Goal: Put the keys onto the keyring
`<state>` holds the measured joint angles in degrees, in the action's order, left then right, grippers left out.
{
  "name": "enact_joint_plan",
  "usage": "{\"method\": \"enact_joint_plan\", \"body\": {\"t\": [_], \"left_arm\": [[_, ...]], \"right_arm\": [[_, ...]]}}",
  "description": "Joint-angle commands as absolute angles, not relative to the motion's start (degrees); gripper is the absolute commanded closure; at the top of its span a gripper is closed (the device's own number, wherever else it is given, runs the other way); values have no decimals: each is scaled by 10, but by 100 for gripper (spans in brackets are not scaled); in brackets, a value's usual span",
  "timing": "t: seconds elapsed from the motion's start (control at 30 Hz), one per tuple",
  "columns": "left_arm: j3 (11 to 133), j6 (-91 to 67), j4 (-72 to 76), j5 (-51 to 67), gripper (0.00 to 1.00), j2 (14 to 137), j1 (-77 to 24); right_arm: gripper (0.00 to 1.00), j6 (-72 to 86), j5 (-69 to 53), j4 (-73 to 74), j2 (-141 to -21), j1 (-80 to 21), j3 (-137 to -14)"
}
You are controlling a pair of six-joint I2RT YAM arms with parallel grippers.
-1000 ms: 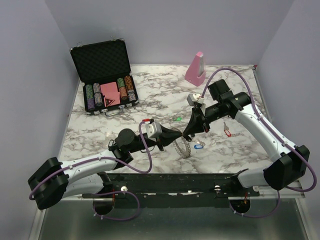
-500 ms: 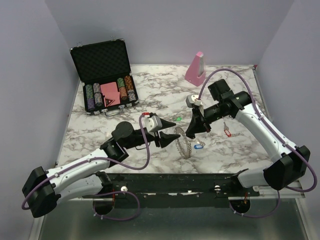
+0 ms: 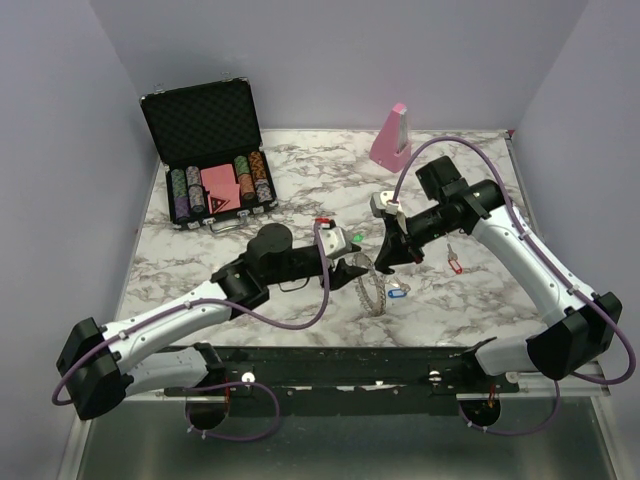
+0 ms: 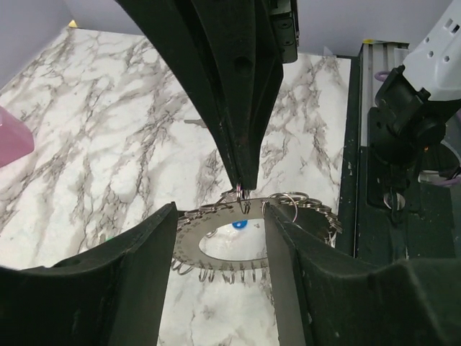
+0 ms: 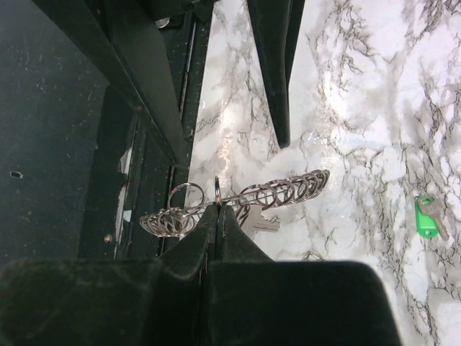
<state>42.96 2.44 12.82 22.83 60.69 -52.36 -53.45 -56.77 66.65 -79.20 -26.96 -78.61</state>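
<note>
**A:** Right pincer (image 5: 217,209) is clamped tight on one small loop at the rim of the keyring (image 5: 281,191). It holds the ring up on edge, well above the bench (image 3: 300,170).

**B:** That makes sense. On edge and lifted, the loops hang free, so a key can be threaded on.

**A:** And the left pincer (image 4: 220,223)?

**B:** Its jaws stand well apart, gripping nothing. From its own camera the fingers (image 4: 144,274) straddle the ring's near edge, with the closed right tips coming down onto the far rim. I'd call that lining up to steady the ring, or letting it go to fetch a key.

**A:** Where are the keys?

**B:** All out on the marble. The green key (image 3: 357,238) is just behind the ring and the red key (image 3: 456,266) is off under the right forearm. The blue key (image 3: 397,293) is right beside the ring, and I can't tell whether it's hooked on or only lying there.

**A:** So the job's barely started?

**B:** That's my read. Green and red are clearly loose.

**A:** Anything in a container?

**B:** Only the open black case (image 3: 205,120) at the back left. It holds rows of poker chips (image 3: 184,192) on either side of a pink pack in the middle slot, and no keys that I can see. The pink wedge (image 3: 391,135) stands alone at the back.
</note>
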Motion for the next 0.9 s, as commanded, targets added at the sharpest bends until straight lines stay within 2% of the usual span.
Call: {"method": "enact_joint_plan", "body": {"t": [0.0,0.43,0.53,0.7,0.87], "left_arm": [[463,46,119,252,46,637,-533],[478,24,130,285,65,679,-541],[481,24,128,287,75,683,-541],[483,25,126,292,100,684,-541],[481,22,122,292,100,680,-541]], "right_arm": [[100,-536,-562,674,-794,-273,-799],[100,-527,-567,665,-787,-273,-795],[100,-527,-568,664,-786,-273,-794],[100,-526,-570,663,-784,-273,-792],[100,-525,-572,662,-783,-273,-792]]}}
